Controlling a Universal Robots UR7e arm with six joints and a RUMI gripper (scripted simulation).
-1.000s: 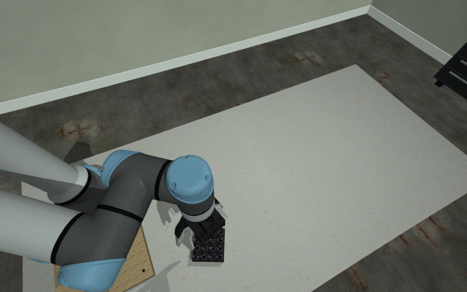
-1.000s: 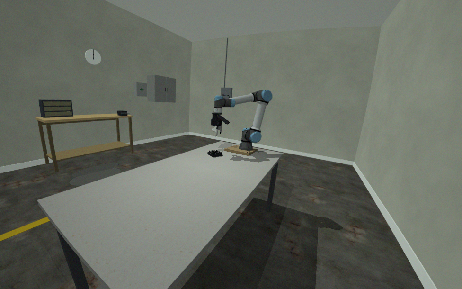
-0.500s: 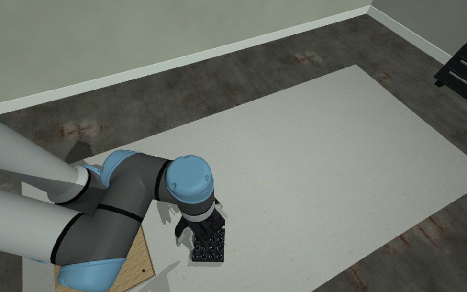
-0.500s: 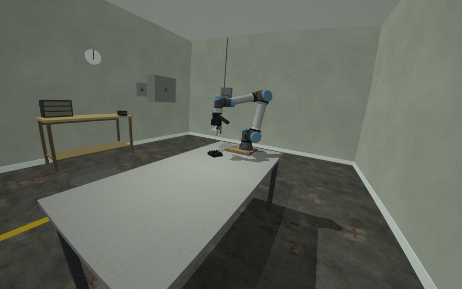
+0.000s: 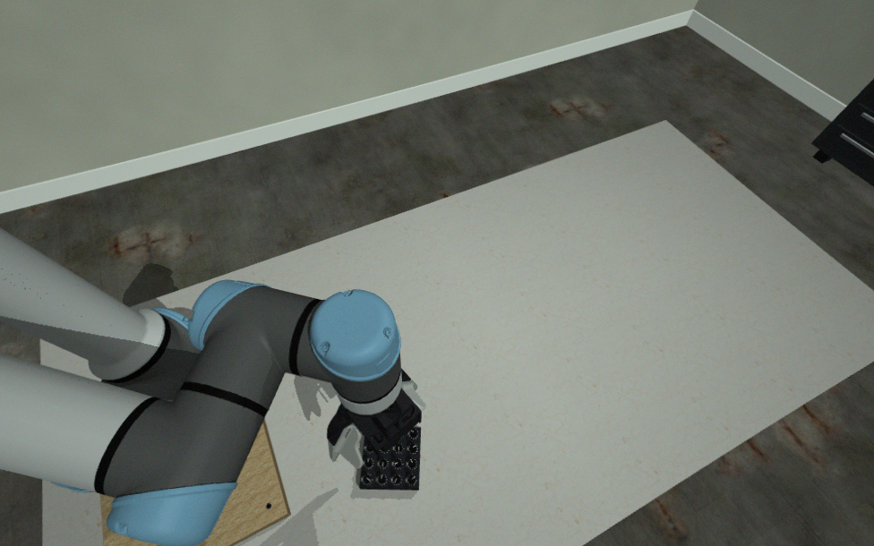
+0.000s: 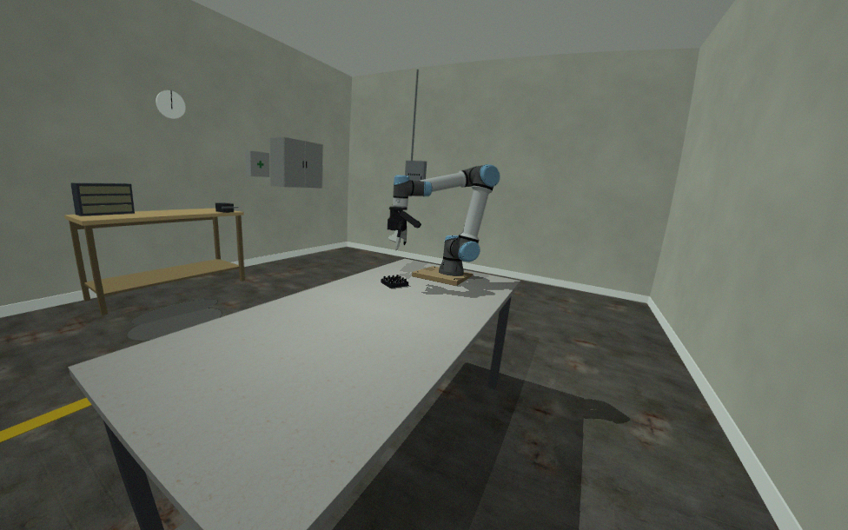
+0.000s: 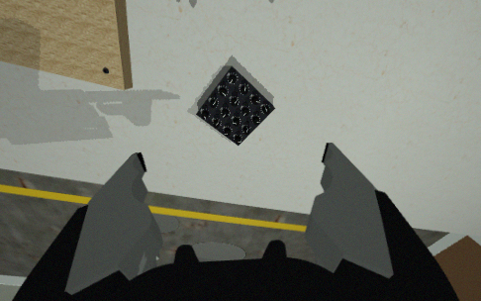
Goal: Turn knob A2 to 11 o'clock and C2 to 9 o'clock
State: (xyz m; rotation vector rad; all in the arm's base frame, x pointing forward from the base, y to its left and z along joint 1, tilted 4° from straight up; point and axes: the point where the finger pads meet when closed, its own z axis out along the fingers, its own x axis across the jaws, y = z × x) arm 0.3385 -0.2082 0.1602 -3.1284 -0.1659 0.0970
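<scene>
Black two-jaw gripper (image 5: 378, 424) (image 6: 397, 240) (image 7: 234, 149) wide open above the square black knob box (image 5: 389, 477) (image 6: 394, 281) (image 7: 236, 106) on the pale table (image 5: 547, 335) (image 6: 300, 374) (image 7: 371, 99); identify socket side first, then align jaws over A2, descending vertically, clear of neighbours.

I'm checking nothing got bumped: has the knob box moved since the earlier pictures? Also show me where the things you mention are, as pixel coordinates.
No. The knob box (image 5: 389, 464) (image 6: 394, 281) (image 7: 236, 106) sits at the same spot on the table, beside the wooden base board (image 5: 280, 507) (image 6: 423, 274) (image 7: 74, 45).
</scene>
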